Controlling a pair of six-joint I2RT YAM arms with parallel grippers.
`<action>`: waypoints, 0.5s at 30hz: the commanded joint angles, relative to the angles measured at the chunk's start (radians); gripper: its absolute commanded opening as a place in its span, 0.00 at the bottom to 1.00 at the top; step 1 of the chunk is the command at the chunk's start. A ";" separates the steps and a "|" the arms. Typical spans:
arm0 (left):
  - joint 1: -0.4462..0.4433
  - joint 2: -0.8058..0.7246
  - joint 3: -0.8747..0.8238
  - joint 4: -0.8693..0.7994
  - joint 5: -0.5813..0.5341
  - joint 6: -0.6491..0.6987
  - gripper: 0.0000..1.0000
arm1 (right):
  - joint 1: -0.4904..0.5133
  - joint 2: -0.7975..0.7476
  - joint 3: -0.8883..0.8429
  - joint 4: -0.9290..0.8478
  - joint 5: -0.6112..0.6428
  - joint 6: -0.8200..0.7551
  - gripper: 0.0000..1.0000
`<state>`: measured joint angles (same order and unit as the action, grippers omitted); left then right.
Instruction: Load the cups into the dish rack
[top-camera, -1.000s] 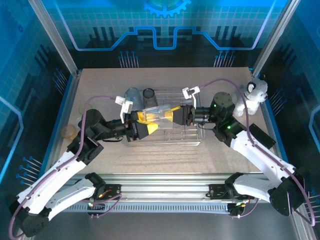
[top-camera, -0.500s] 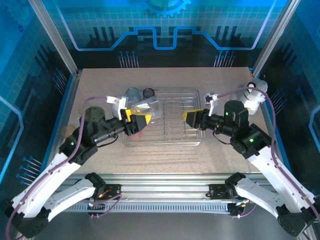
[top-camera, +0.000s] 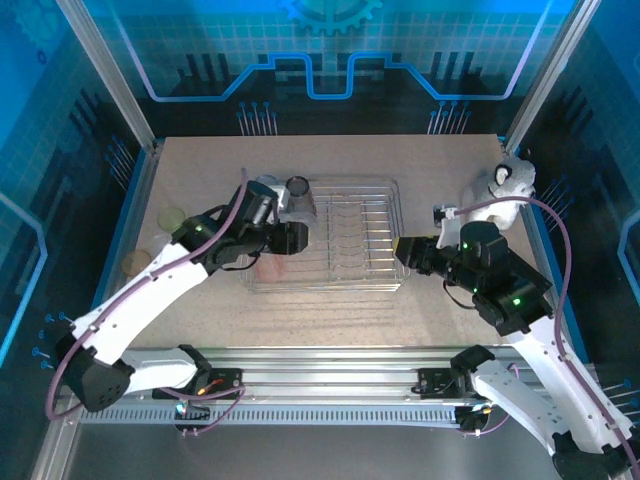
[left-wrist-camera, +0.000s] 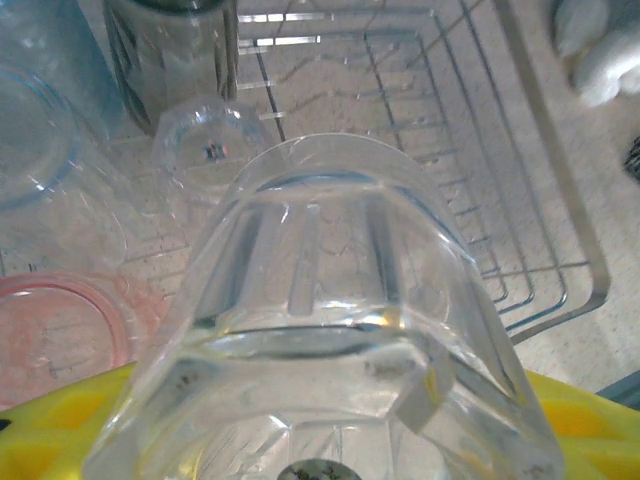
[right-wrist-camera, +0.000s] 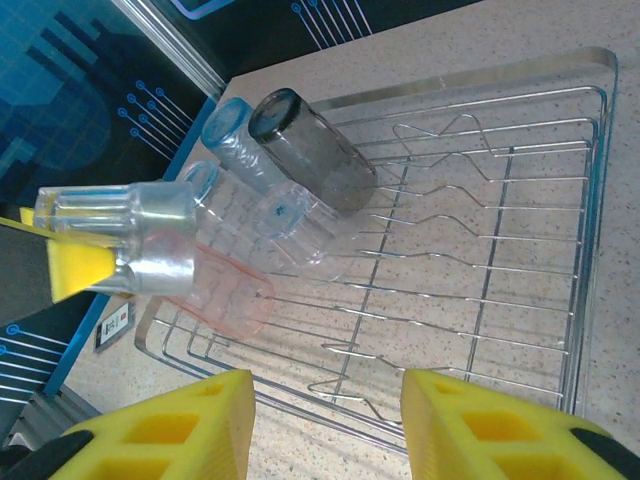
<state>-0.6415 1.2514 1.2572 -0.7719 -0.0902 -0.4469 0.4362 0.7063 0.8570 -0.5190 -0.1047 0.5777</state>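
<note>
Left tool (left-wrist-camera: 320, 440) gripped a clear ribbed plastic tumbler (left-wrist-camera: 330, 300) over the left end of the silver wire dish rack (top-camera: 345, 288), next to a smoky dark plastic tumbler (right-wrist-camera: 315, 150); I judged this was to keep the row tight. Right tool (right-wrist-camera: 325, 430) hung part open and empty by the rack's right edge, over the speckled beige worktop (top-camera: 450, 170) and inside the blue-lit enclosure walls (top-camera: 330, 60).

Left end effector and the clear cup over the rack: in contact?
Touching. In the left wrist view the clear cup sits clamped between the yellow pads of the left end effector, its sides against both.
</note>
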 joint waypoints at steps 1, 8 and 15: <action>-0.019 0.049 0.056 -0.051 -0.010 -0.022 0.06 | -0.019 -0.014 -0.007 -0.026 0.008 -0.020 0.43; -0.036 0.224 0.143 -0.150 -0.028 0.000 0.10 | -0.031 -0.015 -0.023 -0.027 -0.010 -0.022 0.43; -0.045 0.342 0.186 -0.181 -0.027 0.017 0.12 | -0.043 -0.019 -0.022 -0.048 -0.012 -0.038 0.43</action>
<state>-0.6727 1.5787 1.4002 -0.9123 -0.1017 -0.4442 0.4133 0.7010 0.8371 -0.5377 -0.1123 0.5632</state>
